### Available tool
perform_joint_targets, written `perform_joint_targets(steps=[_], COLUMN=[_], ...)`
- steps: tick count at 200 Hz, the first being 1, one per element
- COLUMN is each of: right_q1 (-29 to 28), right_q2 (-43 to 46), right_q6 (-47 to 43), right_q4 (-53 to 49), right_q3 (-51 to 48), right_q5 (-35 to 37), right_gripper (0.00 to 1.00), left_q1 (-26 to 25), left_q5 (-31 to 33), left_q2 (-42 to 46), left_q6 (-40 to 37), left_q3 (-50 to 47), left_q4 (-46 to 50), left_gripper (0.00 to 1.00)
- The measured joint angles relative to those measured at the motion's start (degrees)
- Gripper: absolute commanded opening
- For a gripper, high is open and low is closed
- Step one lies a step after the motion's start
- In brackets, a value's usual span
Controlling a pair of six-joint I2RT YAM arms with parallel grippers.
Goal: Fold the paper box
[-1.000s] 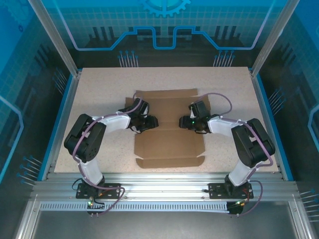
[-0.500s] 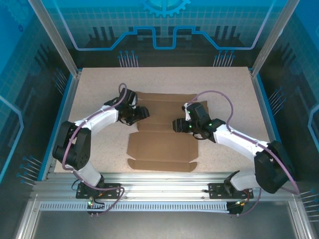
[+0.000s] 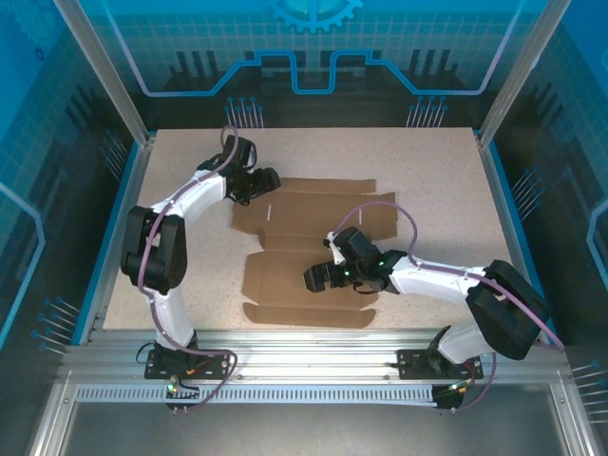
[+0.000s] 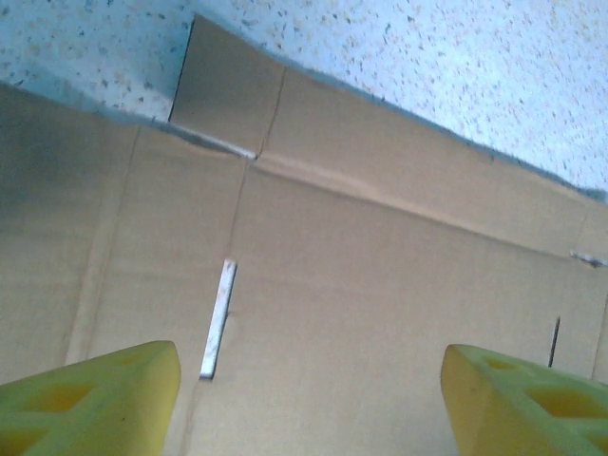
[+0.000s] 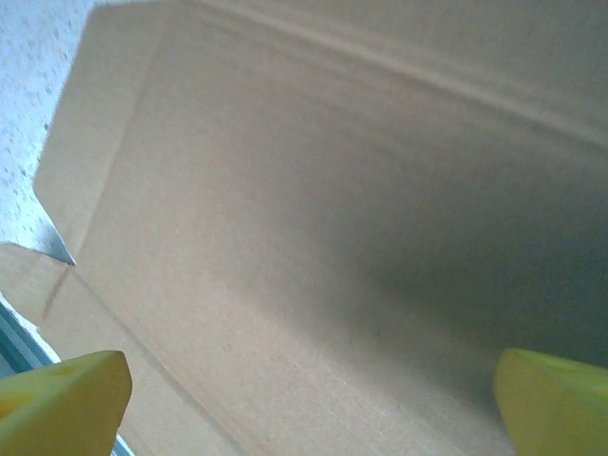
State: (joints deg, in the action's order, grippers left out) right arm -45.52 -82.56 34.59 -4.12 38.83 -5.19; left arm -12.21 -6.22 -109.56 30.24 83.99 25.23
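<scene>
From above, the paper box [image 3: 309, 214] lies unfolded and flat in the middle of the bench [image 3: 427, 161]. The right arm [image 3: 427, 277] hides part of its near half. The left jaws sit at the box's far left corner, the right jaws over its near half.

Left wrist: two yellow fingertips [image 4: 95, 394], cut off by the bottom edge, stand apart and released above cardboard with a slit [image 4: 218, 318].

Right wrist: the fingertips [image 5: 62, 399], cut off at the lower corners, are wide apart and released. I cannot tell whether they touch the cardboard.

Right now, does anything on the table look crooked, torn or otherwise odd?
Only mildly. The cardboard box lies unfolded and looks slightly crooked against the table's front edge. No tears or crushed flaps show. The left pincer and right pincer both hang open over it, gripping nothing.
</scene>
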Motion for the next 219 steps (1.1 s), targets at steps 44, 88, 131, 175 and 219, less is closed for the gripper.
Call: perform_joint_targets(steps=[44,88,131,175,219], right_q1=[-0.57,-1.27,-1.95,-2.1,-2.12], right_q2=[-1.16,-1.49,-2.01,-2.01,-2.29], right_q6=[1.92,2.58,2.75,2.73,2.75], right_q4=[2.19,2.64,2.89,3.13,3.41], right_q3=[-2.14,-2.25,-2.25,-2.43,-2.45], right_q5=[0.0,0.11,0.63,0.92,1.14], right_gripper=[1.0,1.0,1.0,1.0,1.0], left_q1=[0.46,2.12,2.34,2.34,2.29], left_q5=[2.03,2.38,2.49,-0.35,-4.02], left_q2=[-8.24,-14.84,-19.58,-21.86,-21.86], left_q6=[-0.85,-1.11,-2.21,-2.32,-2.16], left_q3=[8.22,15.13,19.78,21.64,21.64], left_q4=[0.0,0.02,0.2,-0.26,-2.47], left_gripper=[0.99,0.99,1.0,0.99,0.99])
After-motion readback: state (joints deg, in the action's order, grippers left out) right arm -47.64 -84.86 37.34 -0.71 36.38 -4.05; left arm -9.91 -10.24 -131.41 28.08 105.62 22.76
